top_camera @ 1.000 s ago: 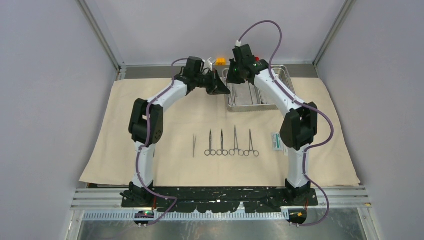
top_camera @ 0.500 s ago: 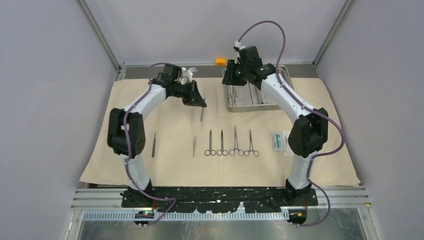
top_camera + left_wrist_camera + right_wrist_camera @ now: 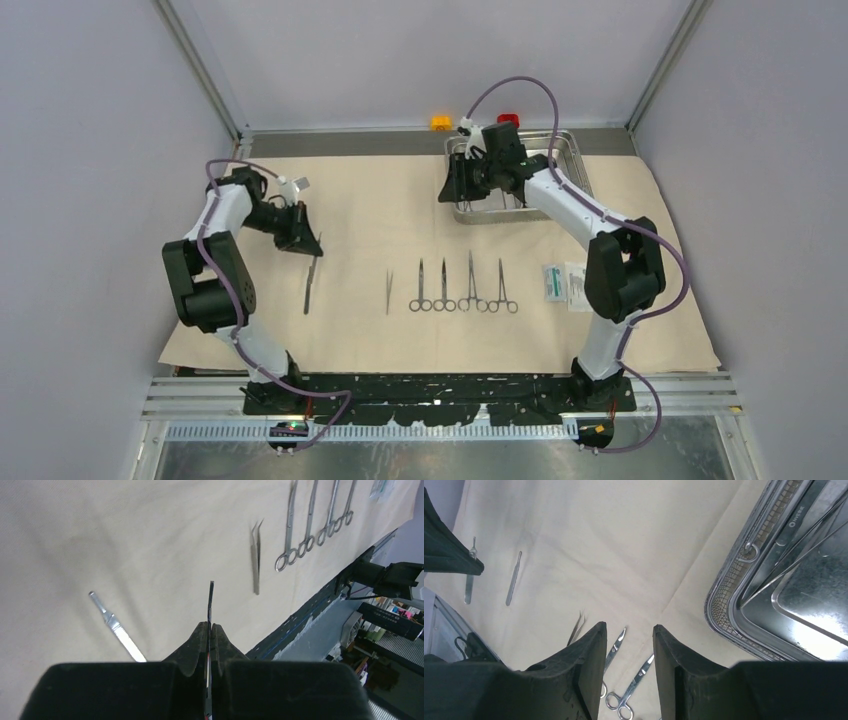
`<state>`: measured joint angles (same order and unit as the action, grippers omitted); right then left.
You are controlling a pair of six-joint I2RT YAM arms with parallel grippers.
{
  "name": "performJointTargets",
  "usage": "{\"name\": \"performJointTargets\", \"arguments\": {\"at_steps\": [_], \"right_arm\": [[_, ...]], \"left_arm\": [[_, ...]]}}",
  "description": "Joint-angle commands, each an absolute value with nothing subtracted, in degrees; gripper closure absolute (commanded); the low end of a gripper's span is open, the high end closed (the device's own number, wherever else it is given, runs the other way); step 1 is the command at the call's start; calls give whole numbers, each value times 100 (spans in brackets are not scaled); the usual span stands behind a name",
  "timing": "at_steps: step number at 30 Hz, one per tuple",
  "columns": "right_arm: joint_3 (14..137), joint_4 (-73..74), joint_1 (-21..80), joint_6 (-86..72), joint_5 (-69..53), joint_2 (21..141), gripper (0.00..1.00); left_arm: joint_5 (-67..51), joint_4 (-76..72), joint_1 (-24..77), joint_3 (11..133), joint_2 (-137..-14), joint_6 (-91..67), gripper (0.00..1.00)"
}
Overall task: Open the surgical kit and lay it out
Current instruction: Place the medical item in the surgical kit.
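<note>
The beige cloth (image 3: 380, 220) lies spread out. On its left part my left gripper (image 3: 300, 235) (image 3: 210, 625) is shut on a thin straight steel handle (image 3: 211, 600), seen edge-on just above the cloth. Another straight handle (image 3: 308, 288) (image 3: 115, 625) lies beside it. Tweezers (image 3: 389, 290), two pairs of scissors and two ring-handled clamps (image 3: 460, 287) lie in a row at the middle, with two packets (image 3: 560, 283) to their right. My right gripper (image 3: 455, 190) (image 3: 629, 626) hangs open and empty over the near left corner of the steel tray (image 3: 565, 140) (image 3: 744, 620), which holds more instruments.
A small orange block (image 3: 440, 122) and a red block (image 3: 508, 118) sit behind the tray at the back edge. Grey walls close in both sides. A metal rail (image 3: 440, 395) with the arm bases runs along the front.
My left arm has swung from beside the tray to the left part of the cloth, carrying the handle. My right gripper has opened and shifted towards the tray's near left corner.
</note>
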<state>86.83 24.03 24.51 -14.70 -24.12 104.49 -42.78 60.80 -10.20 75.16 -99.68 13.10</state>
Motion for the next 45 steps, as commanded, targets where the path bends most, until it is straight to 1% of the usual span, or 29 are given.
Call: {"name": "performJointTargets", "arguments": {"at_steps": [1,10,16,23,27,45], "right_arm": [[8559,1847,2409,-1381,-2654,9993,55],[8252,1607,2347,-1457,-2586,9834,55],[8242,1556,2333,-1543,-2589,9882,55],[8307,1562,2320,-1579,-2586,9949,55],[8293,1561,2302,-1573,-2585,9984,55],[8262,1571,2250,-1606,-2624,10024,55]], "left_arm": [[-3960,6734,-1468,7335,-10112,2144,100],[-3476,6670,-2043,7138,-10557,2299,100],[-3238,6536,-2227,7150,-10827,2172,100],[-3092,6486,-2282,7272,-11208,1919,100],[-3306,6499,-2280,7350,-11357,1795,100],[-3253,6130,-2277,7259,-11381,1641,100]]}}
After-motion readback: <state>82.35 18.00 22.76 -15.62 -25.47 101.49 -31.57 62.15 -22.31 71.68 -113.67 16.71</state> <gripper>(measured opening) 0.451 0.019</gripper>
